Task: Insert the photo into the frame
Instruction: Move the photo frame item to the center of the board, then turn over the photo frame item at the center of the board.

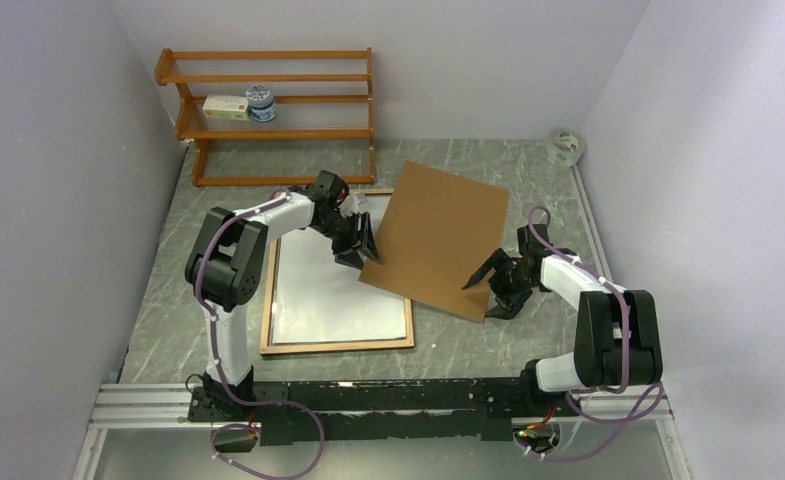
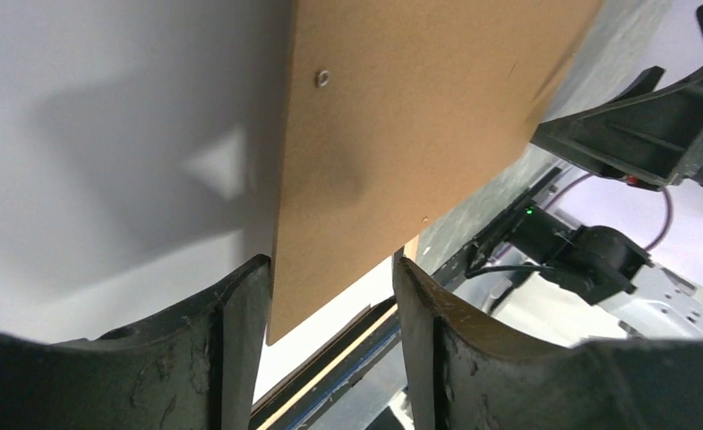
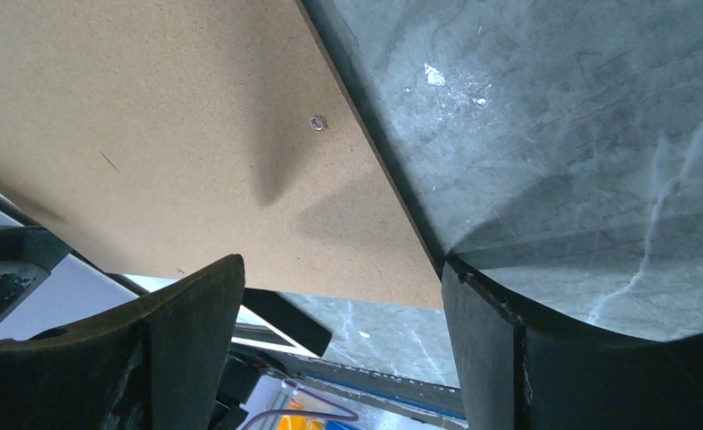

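The frame [image 1: 338, 347] lies flat left of centre, wood-coloured back up. Inside it the photo [image 1: 323, 295] shows its plain white back. A flat brown backing board [image 1: 443, 235] rests tilted over the frame's far right corner. My left gripper [image 1: 363, 250] is open at the board's left edge. In the left wrist view the board's corner [image 2: 401, 134] hangs between the fingers of the left gripper [image 2: 330, 296], above the white photo [image 2: 106, 134]. My right gripper [image 1: 490, 290] is open at the board's near right corner. There its spread fingers flank the board [image 3: 168, 134], seen around the right gripper [image 3: 343, 296].
An orange-brown shelf rack [image 1: 278, 110] stands at the back left with a small box and a tin on it. A tape roll [image 1: 566, 147] lies in the far right corner. Walls close in left, right and behind. The arms' rail runs along the near edge.
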Tool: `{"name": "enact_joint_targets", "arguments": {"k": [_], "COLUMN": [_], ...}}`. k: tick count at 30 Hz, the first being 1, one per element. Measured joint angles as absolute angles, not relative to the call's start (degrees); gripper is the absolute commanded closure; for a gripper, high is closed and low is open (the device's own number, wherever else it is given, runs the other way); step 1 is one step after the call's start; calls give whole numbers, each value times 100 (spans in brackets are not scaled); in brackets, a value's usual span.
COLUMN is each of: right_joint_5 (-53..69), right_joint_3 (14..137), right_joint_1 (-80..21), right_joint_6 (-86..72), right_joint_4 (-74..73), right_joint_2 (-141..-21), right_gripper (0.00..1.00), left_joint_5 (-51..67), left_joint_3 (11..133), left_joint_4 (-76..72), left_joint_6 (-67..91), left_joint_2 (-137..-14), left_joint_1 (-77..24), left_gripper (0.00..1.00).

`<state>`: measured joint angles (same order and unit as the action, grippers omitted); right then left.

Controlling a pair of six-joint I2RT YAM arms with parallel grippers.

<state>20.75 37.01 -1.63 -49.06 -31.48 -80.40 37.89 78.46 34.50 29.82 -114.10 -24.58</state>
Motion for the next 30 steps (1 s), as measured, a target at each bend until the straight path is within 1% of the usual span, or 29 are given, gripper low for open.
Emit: {"name": "enact_joint_targets", "arguments": {"k": [3, 4, 8, 12, 15, 17, 21, 27, 30], "right_joint_5": [2091, 2093, 2095, 2097, 2143, 2158, 2167, 2167, 2167], "right_joint_3": [3704, 3704, 3704, 3701, 3693, 3684, 3662, 3634, 3625], "right_joint_1": [-154, -154, -154, -154, -156, -156, -156, -156, -156], "right_joint_6": [-4904, -4906, -4906, -4908, -4912, -4915, -4917, -4917, -4917], "right_joint_4": [-3148, -3148, -3146, -3140, -3085, -3070, -3044, -3020, -3011], "right_joint_2": [-8044, -8044, -8044, -8044, -8047, -8042, -8012, -7975, -7959], "right_gripper": [16, 16, 16, 16, 16, 16, 16, 16, 16], "left_joint_5": [4045, 4101, 4219, 4241, 4088, 3981, 3931, 4123, 4283], "left_joint_3": [7725, 7710, 7708, 7710, 7710, 7706, 7588, 7312, 7231], "left_joint_4": [3267, 3236, 3140, 3116, 3173, 3216, 3140, 2882, 2622], "left_joint_6": [3059, 3074, 3092, 3092, 3087, 3087, 3131, 3406, 3592], "left_joint_2": [-11448, -11461, -11483, -11513, -11513, -11513, -11513, -11513, -11513], "left_joint_1": [-2331, -2305, -2274, -2287, -2370, -2425, -2482, -2438, -2331], "left_gripper": [50, 49, 39, 32, 29, 30, 38, 58, 65]}}
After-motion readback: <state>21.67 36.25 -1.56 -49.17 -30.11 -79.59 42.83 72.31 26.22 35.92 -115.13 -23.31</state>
